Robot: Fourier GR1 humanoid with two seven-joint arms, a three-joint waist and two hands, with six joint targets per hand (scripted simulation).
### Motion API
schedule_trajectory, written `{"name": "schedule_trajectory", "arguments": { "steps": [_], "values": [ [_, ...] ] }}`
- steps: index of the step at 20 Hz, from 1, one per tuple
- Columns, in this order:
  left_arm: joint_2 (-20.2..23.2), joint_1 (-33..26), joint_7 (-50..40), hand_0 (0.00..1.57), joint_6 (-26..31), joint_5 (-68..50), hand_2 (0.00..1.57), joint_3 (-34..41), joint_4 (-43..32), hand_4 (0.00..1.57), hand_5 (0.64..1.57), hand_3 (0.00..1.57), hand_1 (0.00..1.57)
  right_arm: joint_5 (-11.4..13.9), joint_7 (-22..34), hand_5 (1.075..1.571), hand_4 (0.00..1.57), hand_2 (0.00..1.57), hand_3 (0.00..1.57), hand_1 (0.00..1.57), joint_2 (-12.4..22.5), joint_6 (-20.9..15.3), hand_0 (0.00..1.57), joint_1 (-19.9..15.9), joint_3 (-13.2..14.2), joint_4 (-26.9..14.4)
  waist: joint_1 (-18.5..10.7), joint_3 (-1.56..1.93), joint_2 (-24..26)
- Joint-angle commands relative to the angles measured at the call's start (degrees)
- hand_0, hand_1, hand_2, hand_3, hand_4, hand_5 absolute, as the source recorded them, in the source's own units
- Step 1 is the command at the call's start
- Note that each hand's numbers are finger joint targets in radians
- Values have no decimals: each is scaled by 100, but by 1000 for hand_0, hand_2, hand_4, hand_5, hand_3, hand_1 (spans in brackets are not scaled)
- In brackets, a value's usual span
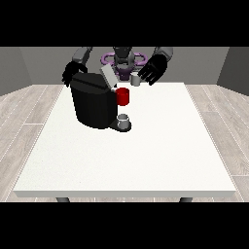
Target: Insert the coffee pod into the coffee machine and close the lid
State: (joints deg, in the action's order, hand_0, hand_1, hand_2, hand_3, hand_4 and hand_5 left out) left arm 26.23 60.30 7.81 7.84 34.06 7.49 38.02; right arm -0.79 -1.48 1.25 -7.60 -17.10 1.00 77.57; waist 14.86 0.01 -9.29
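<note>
The black coffee machine point(92, 104) stands on the white table point(146, 155) left of centre, with its grey lid point(108, 75) tilted up and open. A small grey coffee pod point(135, 80) shows upright near the table's far edge, right of the lid. The hand at the view's right point(153, 68) hovers just right of and above the pod, its fingers spread and pointing down towards it; I cannot tell whether they touch it. The hand at the view's left point(71, 73) is behind the machine's far left corner, holding nothing that I can see.
The machine's red pod holder juts from its right side. A small grey cup point(124, 120) sits on the machine's drip tray in front. The robot's torso point(123, 57) is behind the far edge.
</note>
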Motion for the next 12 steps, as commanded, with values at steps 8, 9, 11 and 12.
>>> {"name": "schedule_trajectory", "arguments": {
  "steps": [8,9,11,12],
  "values": [
    [-256,255,-142,1281,-72,242,1306,-204,105,501,1571,1226,1281,-25,-419,1571,459,0,0,0,108,-2,0,76,209,-172,14,2,-207],
    [-143,345,-81,1262,-181,186,1297,-40,-60,494,1571,1237,1262,-5,-24,1571,480,0,0,0,179,22,0,-157,122,150,221,-1,-344],
    [26,390,-72,1277,-149,228,1303,-11,-88,488,1571,1236,1277,12,-238,1571,526,0,0,0,131,41,0,90,81,164,284,-1,-348],
    [172,624,35,1306,98,95,1328,97,-118,487,1571,1245,1306,65,-316,1571,519,0,0,0,80,-98,0,-130,108,139,240,-1,-556]
  ]
}}
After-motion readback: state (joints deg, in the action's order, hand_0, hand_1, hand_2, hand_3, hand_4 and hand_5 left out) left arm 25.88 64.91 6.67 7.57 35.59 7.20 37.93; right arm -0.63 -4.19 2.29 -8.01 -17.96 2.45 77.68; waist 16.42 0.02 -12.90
